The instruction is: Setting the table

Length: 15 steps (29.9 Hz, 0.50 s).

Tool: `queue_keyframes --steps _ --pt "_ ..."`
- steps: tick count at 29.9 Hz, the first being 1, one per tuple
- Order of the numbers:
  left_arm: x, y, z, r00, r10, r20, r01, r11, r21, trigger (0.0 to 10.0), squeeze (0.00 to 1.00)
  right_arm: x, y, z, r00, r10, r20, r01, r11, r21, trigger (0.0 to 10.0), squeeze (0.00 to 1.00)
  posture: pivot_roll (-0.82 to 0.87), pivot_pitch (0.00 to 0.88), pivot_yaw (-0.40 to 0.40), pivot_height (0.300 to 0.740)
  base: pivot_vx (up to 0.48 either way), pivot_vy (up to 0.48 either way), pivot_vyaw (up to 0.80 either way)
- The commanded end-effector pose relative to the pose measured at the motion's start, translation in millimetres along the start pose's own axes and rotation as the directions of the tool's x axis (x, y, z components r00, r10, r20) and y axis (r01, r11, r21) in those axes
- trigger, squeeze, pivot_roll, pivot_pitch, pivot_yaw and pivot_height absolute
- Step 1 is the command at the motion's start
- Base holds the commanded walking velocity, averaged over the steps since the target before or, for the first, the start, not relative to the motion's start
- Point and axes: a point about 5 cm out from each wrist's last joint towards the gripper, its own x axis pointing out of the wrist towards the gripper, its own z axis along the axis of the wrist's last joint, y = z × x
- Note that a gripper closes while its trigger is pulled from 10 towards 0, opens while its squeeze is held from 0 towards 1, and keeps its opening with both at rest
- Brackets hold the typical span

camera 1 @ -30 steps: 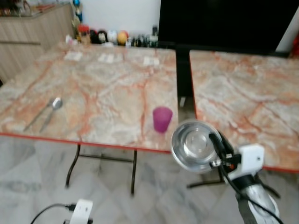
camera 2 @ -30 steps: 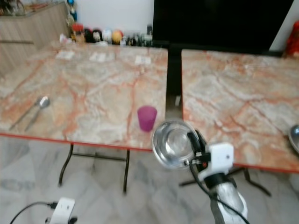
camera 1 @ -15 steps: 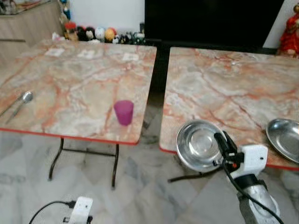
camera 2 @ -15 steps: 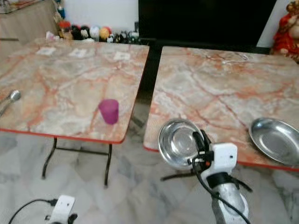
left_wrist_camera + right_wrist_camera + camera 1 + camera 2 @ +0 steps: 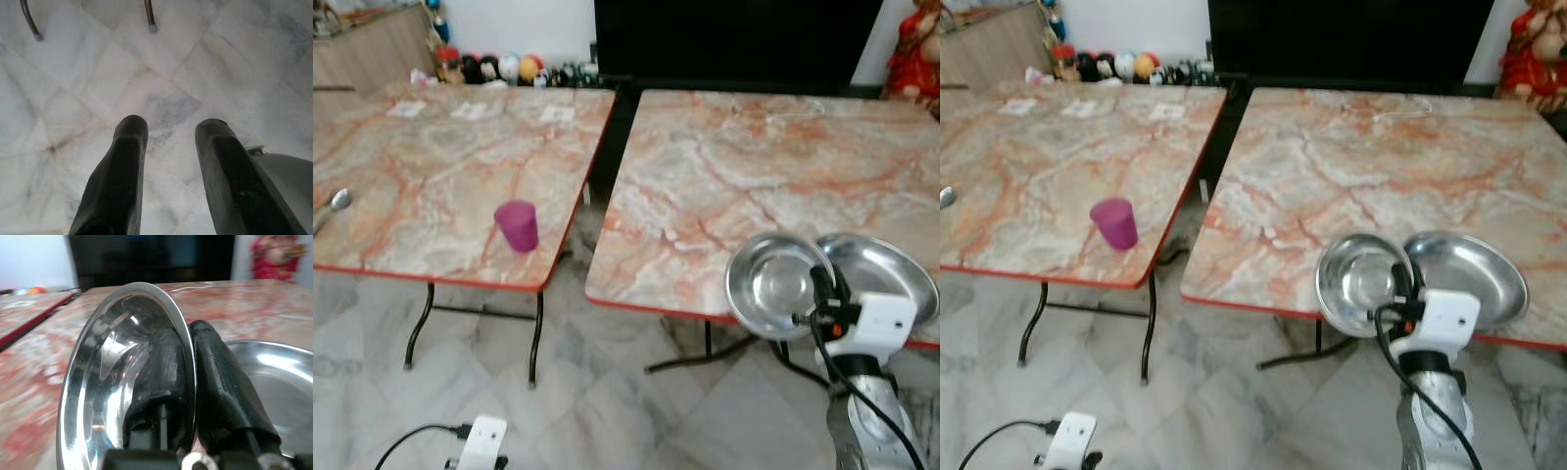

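My right gripper [image 5: 821, 286] is shut on the rim of a shiny steel bowl [image 5: 771, 286], one finger inside and one outside. It holds the bowl tilted over the front edge of the right marble table [image 5: 724, 166]. Just beside the bowl a steel plate [image 5: 893, 272] lies on that table. The right wrist view has the bowl [image 5: 105, 382] close up with the plate [image 5: 276, 377] behind the fingers [image 5: 215, 377]. A purple cup [image 5: 517, 225] stands near the front of the left table [image 5: 431, 166], and a spoon [image 5: 337, 202] lies at its left edge. My left gripper [image 5: 171, 129] hangs open over the floor.
A narrow gap separates the two tables, with black metal legs [image 5: 536, 338] below. Bottles and round ornaments [image 5: 499, 69] line the far edge of the left table, with papers [image 5: 470, 111] near them. A red figure [image 5: 913, 54] stands at the back right. Marble floor [image 5: 607, 411] lies in front.
The camera has swung to the right, so the left table and cup slid left and the plate came into view. The bowl, held as before, now hangs beside the plate.
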Motion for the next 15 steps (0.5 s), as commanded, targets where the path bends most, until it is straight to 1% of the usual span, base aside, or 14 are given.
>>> queue_keyframes --steps 1,2,3,4,5,6,7,8,9,10,11,12,13,15 --pt "-1.3 5.4 -5 1.0 0.011 -0.018 -0.011 1.0 -0.001 10.0 0.0 3.4 -7.5 5 0.997 -0.069 0.026 0.068 0.997 0.037 10.0 0.0 0.09 0.018 -0.038 0.74 0.0 0.0 0.0" --pt "-1.4 5.2 -5 1.0 0.011 -0.018 -0.011 1.0 -0.002 10.0 0.0 4.7 -13.3 7 0.992 -0.118 0.035 0.116 0.991 0.061 10.0 0.0 0.09 0.018 -0.038 0.74 0.0 0.0 0.0" --pt "-1.4 5.2 -5 1.0 0.011 -0.018 -0.011 1.0 -0.002 10.0 0.0 4.7 -13.3 7 0.992 -0.118 0.035 0.116 0.991 0.061 10.0 0.0 0.09 0.018 -0.038 0.74 0.0 0.0 0.0" --pt "-1.5 5.1 -6 1.0 0.01 -0.019 -0.01 1.0 -0.001 10.0 0.0 6.0 -18.3 9 0.986 -0.159 0.041 0.155 0.984 0.087 10.0 0.0 0.09 0.018 -0.038 0.74 0.0 0.0 0.0" --pt "-1.8 4.8 -6 1.0 0.01 -0.021 -0.01 1.0 0.0 10.0 0.0 8.1 -27.7 12 0.97 -0.237 0.048 0.228 0.963 0.142 10.0 0.0 0.09 0.018 -0.038 0.74 0.0 0.0 0.0" --pt "-1.9 4.7 -7 1.0 0.01 -0.022 -0.01 1.0 -0.001 10.0 0.0 9.0 -30.8 14 0.963 -0.264 0.048 0.252 0.952 0.171 10.0 0.0 0.09 0.018 -0.038 0.74 0.0 0.0 0.0" --pt "-1.9 4.7 -7 1.0 0.01 -0.022 -0.01 1.0 -0.001 10.0 0.0 9.0 -30.8 14 0.963 -0.264 0.048 0.252 0.952 0.171 10.0 0.0 0.09 0.018 -0.038 0.74 0.0 0.0 0.0" --pt "-2.0 4.5 -7 1.0 0.009 -0.023 -0.009 1.0 -0.002 10.0 0.0 10.3 -30.0 14 0.962 -0.269 0.04 0.256 0.946 0.199 10.0 0.0 0.09 0.018 -0.038 0.74 0.0 0.0 0.0" --pt "-2.0 4.5 -7 1.0 0.009 -0.023 -0.009 1.0 -0.002 10.0 0.0 10.3 -30.0 14 0.962 -0.269 0.04 0.256 0.946 0.199 10.0 0.0 0.09 0.018 -0.038 0.74 0.0 0.0 0.0" --pt "-2.1 4.3 -7 1.0 0.009 -0.023 -0.009 1.0 -0.003 10.0 0.0 11.8 -20.1 12 0.977 -0.212 0.037 0.202 0.963 0.18 10.0 0.0 0.09 0.018 -0.038 0.74 0.0 0.0 0.0" --pt "-2.1 3.9 -8 1.0 0.009 -0.024 -0.009 1.0 -0.003 10.0 0.0 12.1 -13.9 11 0.984 -0.175 0.039 0.166 0.972 0.166 10.0 0.0 0.09 0.018 -0.042 0.74 0.0 0.0 0.0" --pt "-2.1 3.6 -8 1.0 0.009 -0.024 -0.009 1.0 -0.003 10.0 0.0 12.0 -10.2 11 0.987 -0.153 0.04 0.145 0.977 0.156 10.0 0.0 0.09 0.018 -0.042 0.74 0.0 0.0 0.0" --pt "-2.1 3.1 -8 1.0 0.008 -0.025 -0.008 1.0 0.0 10.0 0.0 11.6 -2.9 10 0.992 -0.122 0.036 0.115 0.982 0.152 10.0 0.0 0.09 0.019 -0.043 0.74 0.0 0.0 0.0" --pt "-2.1 2.9 -8 1.0 0.008 -0.025 -0.008 1.0 0.001 10.0 0.0 11.4 0.2 7 0.993 -0.116 0.027 0.111 0.983 0.145 10.0 0.0 0.09 0.019 -0.043 0.74 0.0 0.0 0.0"
